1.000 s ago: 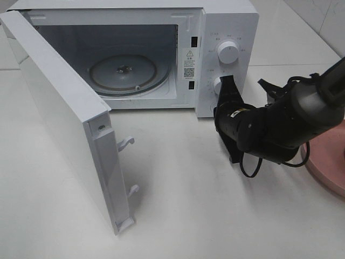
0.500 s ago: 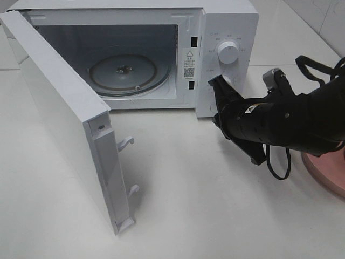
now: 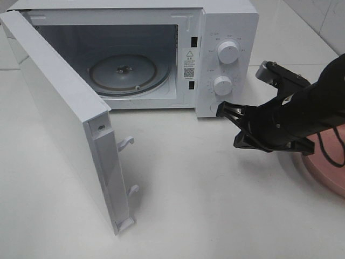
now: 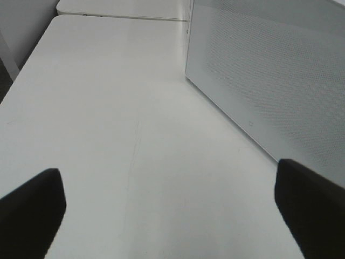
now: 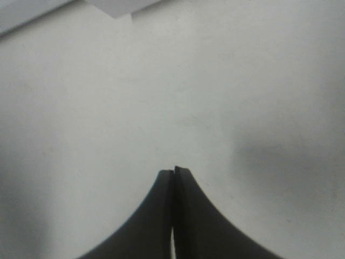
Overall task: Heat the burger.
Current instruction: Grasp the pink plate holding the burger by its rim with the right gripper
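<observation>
The burger is out of view in every frame. A white microwave point(image 3: 226, 21) stands at the back with its door point(image 3: 59, 113) swung wide open to the left and its glass turntable point(image 3: 123, 73) bare. My right gripper point(image 3: 221, 110) hovers just in front of the microwave's control panel, below the lower knob point(image 3: 222, 85). Its fingers point(image 5: 161, 216) are pressed together with nothing between them. My left gripper point(image 4: 172, 216) is open over bare table beside the microwave's perforated door; the exterior high view does not show it.
A round pink plate point(image 3: 323, 175) lies at the right edge, partly behind my right arm point(image 3: 302, 116). The open door juts far out over the left of the white table point(image 3: 205, 205). Two latch hooks point(image 3: 125, 143) stick out of the door's edge.
My right arm has pulled back to the right from the control panel and turned, still shut. Both knobs now show. The microwave and its door have not moved.
</observation>
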You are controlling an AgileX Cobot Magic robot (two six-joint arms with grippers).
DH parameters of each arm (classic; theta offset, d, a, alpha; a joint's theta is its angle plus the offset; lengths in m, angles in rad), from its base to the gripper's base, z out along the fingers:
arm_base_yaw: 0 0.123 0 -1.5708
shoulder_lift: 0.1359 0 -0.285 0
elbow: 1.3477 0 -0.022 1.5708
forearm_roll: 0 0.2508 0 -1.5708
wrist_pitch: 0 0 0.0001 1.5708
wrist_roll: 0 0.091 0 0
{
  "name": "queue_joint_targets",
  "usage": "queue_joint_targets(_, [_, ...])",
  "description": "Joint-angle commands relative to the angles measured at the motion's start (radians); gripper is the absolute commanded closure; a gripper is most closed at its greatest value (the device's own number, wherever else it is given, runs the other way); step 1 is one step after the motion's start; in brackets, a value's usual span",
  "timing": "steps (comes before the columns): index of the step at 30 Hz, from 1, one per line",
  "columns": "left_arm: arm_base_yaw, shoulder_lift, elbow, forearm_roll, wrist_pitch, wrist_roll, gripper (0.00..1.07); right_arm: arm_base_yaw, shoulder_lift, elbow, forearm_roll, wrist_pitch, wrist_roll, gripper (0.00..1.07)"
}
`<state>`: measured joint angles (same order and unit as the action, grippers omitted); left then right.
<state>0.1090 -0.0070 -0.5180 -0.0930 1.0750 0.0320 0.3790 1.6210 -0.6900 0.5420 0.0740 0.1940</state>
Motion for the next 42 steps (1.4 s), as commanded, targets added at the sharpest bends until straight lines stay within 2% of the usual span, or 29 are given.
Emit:
queue_joint_targets(1, [0.001, -0.015, 0.0, -0.007, -0.002, 0.002, 0.09, -0.06, -0.043, -0.04, -0.152, 0.217, -0.089, 1.06])
queue_joint_targets(2, [0.001, -0.015, 0.0, -0.007, -0.002, 0.002, 0.09, -0.06, -0.043, -0.04, -0.152, 0.217, -0.089, 1.06])
queue_joint_targets(4, [0.001, -0.015, 0.0, -0.007, -0.002, 0.002, 0.09, -0.076, -0.059, -0.079, -0.282, 0.342, -0.093, 1.05])
queue_joint_targets(5, [0.001, -0.015, 0.0, -0.007, -0.002, 0.002, 0.09, -0.076, -0.059, -0.079, -0.282, 0.342, -0.093, 1.05])
queue_joint_targets(6, [0.001, -0.015, 0.0, -0.007, -0.002, 0.002, 0.09, -0.076, -0.066, -0.109, -0.377, 0.41, -0.098, 1.05])
queue_joint_targets(7, [0.001, -0.015, 0.0, -0.007, -0.002, 0.002, 0.09, -0.076, -0.066, -0.109, -0.377, 0.41, -0.098, 1.05])
queue_joint_targets(9, [0.001, -0.015, 0.0, -0.007, -0.002, 0.002, 0.09, -0.076, -0.07, -0.153, -0.479, 0.504, -0.119, 1.04])
queue_joint_targets(11, [0.001, -0.015, 0.0, -0.007, -0.002, 0.002, 0.09, -0.091, -0.075, -0.181, -0.509, 0.568, -0.134, 1.03])
queue_joint_targets(17, [0.001, -0.015, 0.0, -0.007, -0.002, 0.002, 0.09, -0.137, -0.089, -0.242, -0.542, 0.69, -0.177, 1.02])
queue_joint_targets(23, [0.001, -0.015, 0.0, -0.007, -0.002, 0.002, 0.09, -0.218, -0.1, -0.305, -0.558, 0.82, -0.209, 0.95])
queue_joint_targets(30, [0.001, -0.015, 0.0, -0.007, -0.002, 0.002, 0.09, -0.239, -0.1, -0.32, -0.561, 0.832, -0.221, 0.9])
queue_joint_targets(32, [0.001, -0.015, 0.0, -0.007, -0.002, 0.002, 0.09, -0.239, -0.1, -0.32, -0.561, 0.816, -0.225, 0.82])
queue_joint_targets(33, [0.001, -0.015, 0.0, -0.007, -0.002, 0.002, 0.09, -0.239, -0.1, -0.32, -0.561, 0.816, -0.225, 0.82])
queue_joint_targets(35, [0.001, -0.015, 0.0, -0.007, -0.002, 0.002, 0.09, -0.239, -0.1, -0.32, -0.563, 0.789, -0.225, 0.66])
queue_joint_targets(36, [0.001, -0.015, 0.0, -0.007, -0.002, 0.002, 0.09, -0.239, -0.1, -0.32, -0.563, 0.789, -0.225, 0.66])
queue_joint_targets(37, [0.001, -0.015, 0.0, -0.007, -0.002, 0.002, 0.09, -0.239, -0.1, -0.32, -0.569, 0.776, -0.225, 0.51])
queue_joint_targets(38, [0.001, -0.015, 0.0, -0.007, -0.002, 0.002, 0.09, -0.239, -0.1, -0.32, -0.575, 0.775, -0.225, 0.41])
queue_joint_targets(39, [0.001, -0.015, 0.0, -0.007, -0.002, 0.002, 0.09, -0.239, -0.1, -0.32, -0.575, 0.775, -0.225, 0.41])
queue_joint_targets(40, [0.001, -0.015, 0.0, -0.007, -0.002, 0.002, 0.09, -0.239, -0.1, -0.32, -0.589, 0.773, -0.227, 0.23])
queue_joint_targets(41, [0.001, -0.015, 0.0, -0.007, -0.002, 0.002, 0.09, -0.239, -0.1, -0.32, -0.6, 0.775, -0.228, 0.16])
queue_joint_targets(42, [0.001, -0.015, 0.0, -0.007, -0.002, 0.002, 0.09, -0.239, -0.1, -0.32, -0.6, 0.775, -0.228, 0.16])
